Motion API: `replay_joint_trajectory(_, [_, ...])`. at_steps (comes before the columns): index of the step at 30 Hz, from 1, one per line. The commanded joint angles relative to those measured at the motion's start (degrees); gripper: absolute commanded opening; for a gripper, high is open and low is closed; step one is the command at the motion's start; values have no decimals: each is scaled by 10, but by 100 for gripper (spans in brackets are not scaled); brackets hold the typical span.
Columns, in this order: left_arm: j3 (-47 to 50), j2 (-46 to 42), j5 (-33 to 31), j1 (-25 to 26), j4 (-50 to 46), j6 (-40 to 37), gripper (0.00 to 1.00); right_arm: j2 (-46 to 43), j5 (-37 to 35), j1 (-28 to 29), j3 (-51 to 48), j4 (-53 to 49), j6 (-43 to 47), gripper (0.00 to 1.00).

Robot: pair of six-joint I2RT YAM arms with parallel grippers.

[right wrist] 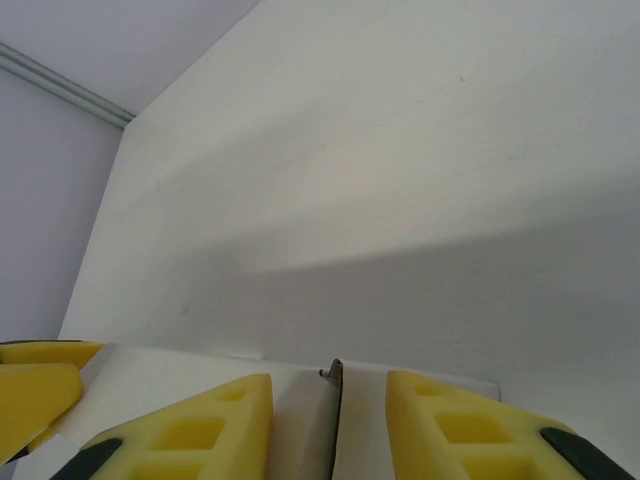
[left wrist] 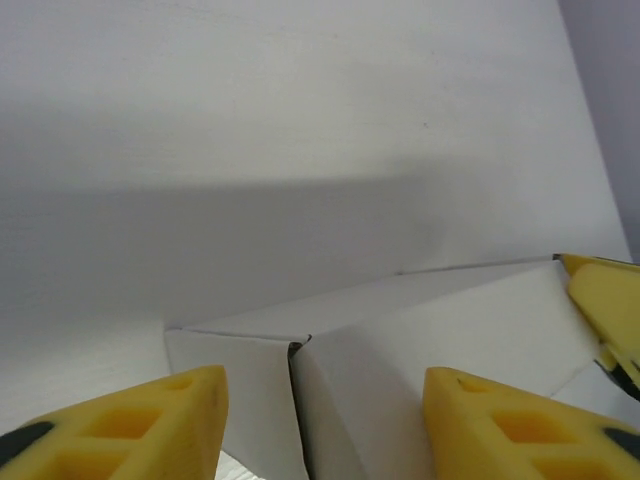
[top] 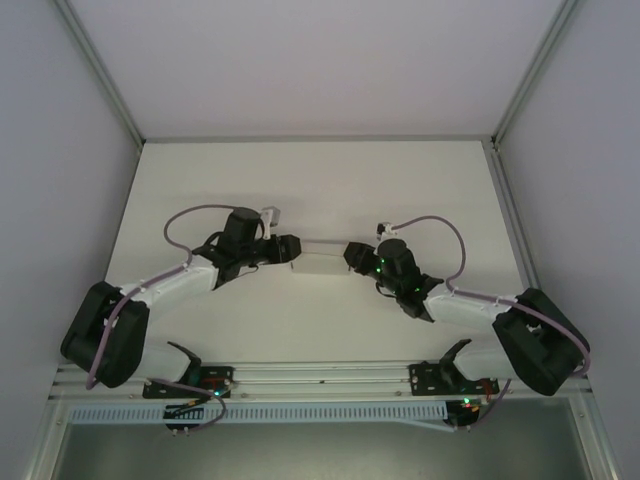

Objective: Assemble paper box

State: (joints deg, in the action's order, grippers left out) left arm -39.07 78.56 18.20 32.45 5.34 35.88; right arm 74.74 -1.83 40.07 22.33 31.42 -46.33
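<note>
Jaws: my left jaws at 9 o'clock of the box (top: 318, 264), right jaws at 3 o'clock, both half spread; cannot tell if either pinches it. Box sits centre of the counter (top: 300, 190). Next: squeeze evenly and lightly, so thin walls don't buckle.

The desk (top: 300, 180) is seen as a plain white, matt surface, softly shaded near its middle. A single low white box (top: 318, 264) is set flat on it, around the middle, lengthwise from left to right; a seam is shown at each end.
</note>
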Motion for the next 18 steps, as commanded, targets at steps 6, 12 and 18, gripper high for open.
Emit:
replay_joint_trajectory(6, [115,17,11,-10,34,-10,16,103,51,-17,-75,-37,130,29])
replay_joint_trajectory(12, [195,5,36,-12,173,-34,0,117,85,-39,-100,39,127,23])
replay_joint_trajectory(18, [221,56,51,-17,213,-36,0,118,84,-40,-83,-1,156,20])
